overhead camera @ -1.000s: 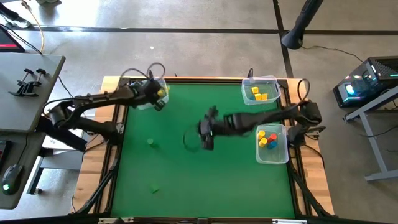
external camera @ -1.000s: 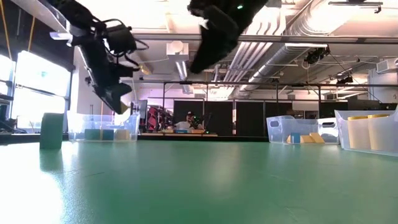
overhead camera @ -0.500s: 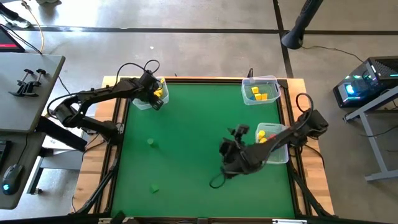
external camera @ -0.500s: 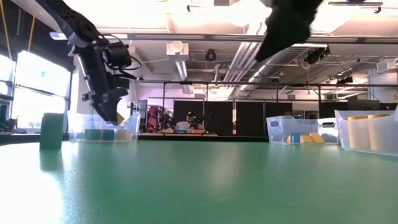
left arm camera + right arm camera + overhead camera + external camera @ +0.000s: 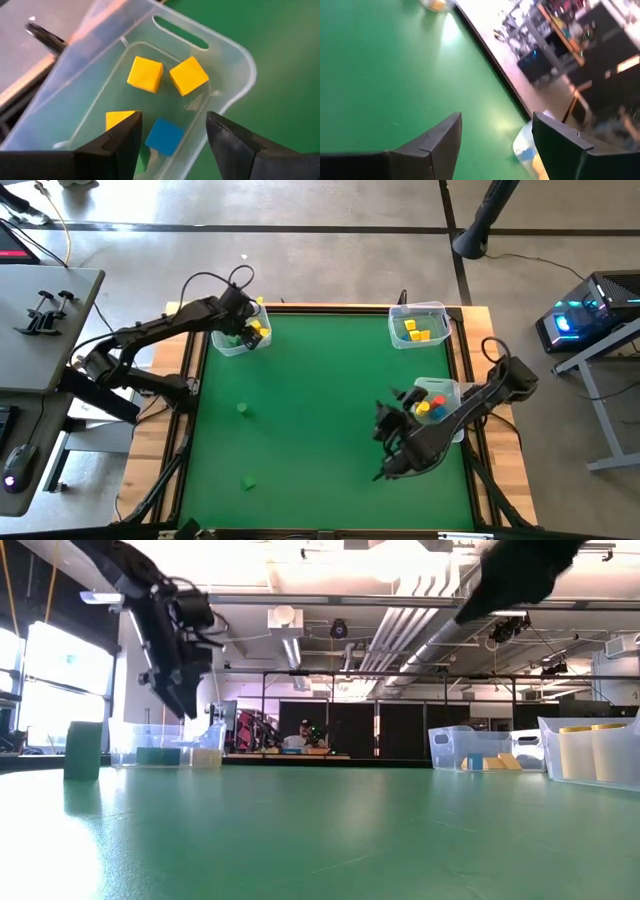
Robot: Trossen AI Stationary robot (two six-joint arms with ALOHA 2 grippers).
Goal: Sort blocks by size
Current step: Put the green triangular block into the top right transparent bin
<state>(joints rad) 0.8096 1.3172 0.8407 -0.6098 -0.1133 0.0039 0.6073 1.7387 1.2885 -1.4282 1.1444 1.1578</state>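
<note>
**Left gripper over corner bin, jaws spread**

Hovering above the clear plastic bin (image 5: 240,338) at the green table's (image 5: 320,430) far left corner, the left gripper (image 5: 172,137) has its jaws spread and empty. Small yellow cubes (image 5: 145,74) and a blue cube (image 5: 165,137) lie in that bin. Two green blocks (image 5: 241,409) rest on the table. The right gripper (image 5: 495,135), jaws spread and empty, hangs near the right-hand bin (image 5: 440,412).

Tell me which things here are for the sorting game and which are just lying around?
For the job:
small green block on the mat
second green block near the front
yellow cubes and blue cube under the left gripper

Just lying about:
black clamps on the grey side table
</note>
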